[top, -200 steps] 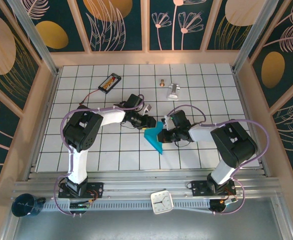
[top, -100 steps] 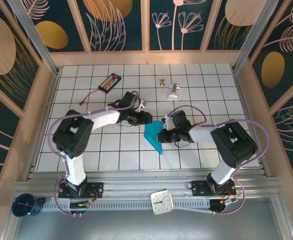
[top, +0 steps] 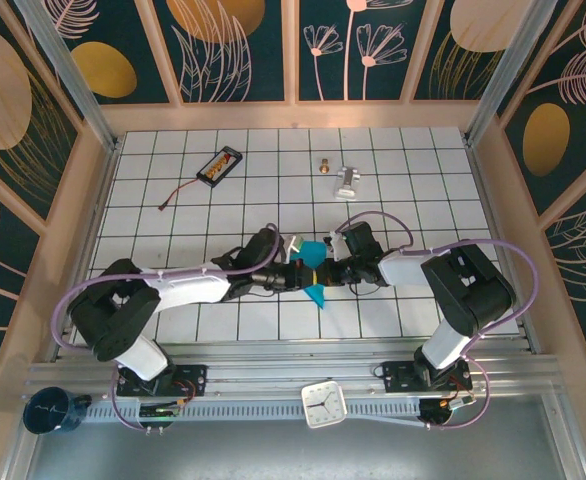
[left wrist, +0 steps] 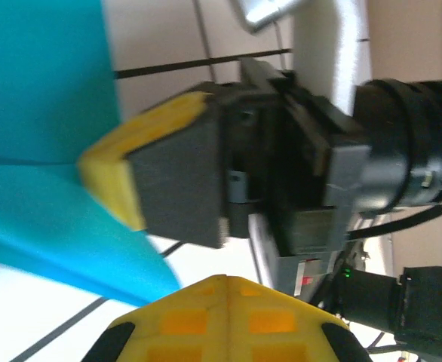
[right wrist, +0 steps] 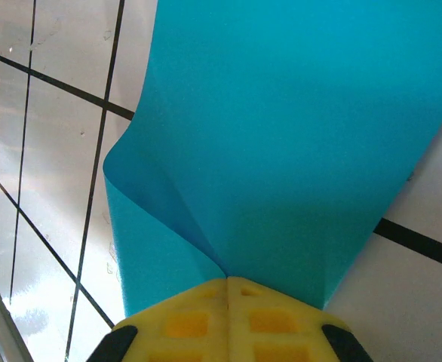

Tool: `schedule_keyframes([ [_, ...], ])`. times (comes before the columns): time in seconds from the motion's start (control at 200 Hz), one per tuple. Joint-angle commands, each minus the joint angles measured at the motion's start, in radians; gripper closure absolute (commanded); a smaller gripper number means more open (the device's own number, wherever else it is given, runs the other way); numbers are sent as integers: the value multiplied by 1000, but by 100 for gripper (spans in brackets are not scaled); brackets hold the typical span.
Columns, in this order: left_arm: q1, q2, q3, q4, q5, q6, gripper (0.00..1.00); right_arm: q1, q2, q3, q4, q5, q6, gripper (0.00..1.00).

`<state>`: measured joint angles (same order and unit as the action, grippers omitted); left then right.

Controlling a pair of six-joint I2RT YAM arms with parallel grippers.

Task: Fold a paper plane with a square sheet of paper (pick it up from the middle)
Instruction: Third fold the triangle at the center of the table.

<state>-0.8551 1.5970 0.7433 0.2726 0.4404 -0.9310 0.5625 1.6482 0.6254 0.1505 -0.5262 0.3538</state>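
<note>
Left gripper [left wrist: 222, 279] has swung in and snapped shut beside the paper [right wrist: 281, 136] (hold unconfirmed), right gripper [right wrist: 227, 280] pinching it: two-handed fold likely starting.

The left arm [top: 188, 287] and right arm [top: 405, 268] are built alike: smooth white shell links between bulky black joint housings, each trailed by a thin looping lavender cable [top: 373, 211]. The left gripper [top: 303, 273] and right gripper [top: 323, 270] have yellow plastic fingers [right wrist: 183, 324] moulded with square recesses, dark grey pads [left wrist: 179, 188], and a black motor block carrying a small green light [left wrist: 347, 273].
</note>
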Motion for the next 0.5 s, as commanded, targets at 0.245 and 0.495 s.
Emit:
schedule_keyframes([
  [0.245,-54,111,-28,227,0,-41,98,-3,37,-33,-75,60,8,98],
  [0.495,-61,165,-59,261,27,-42,99,-3,42,-24,-90,63,-3,98],
])
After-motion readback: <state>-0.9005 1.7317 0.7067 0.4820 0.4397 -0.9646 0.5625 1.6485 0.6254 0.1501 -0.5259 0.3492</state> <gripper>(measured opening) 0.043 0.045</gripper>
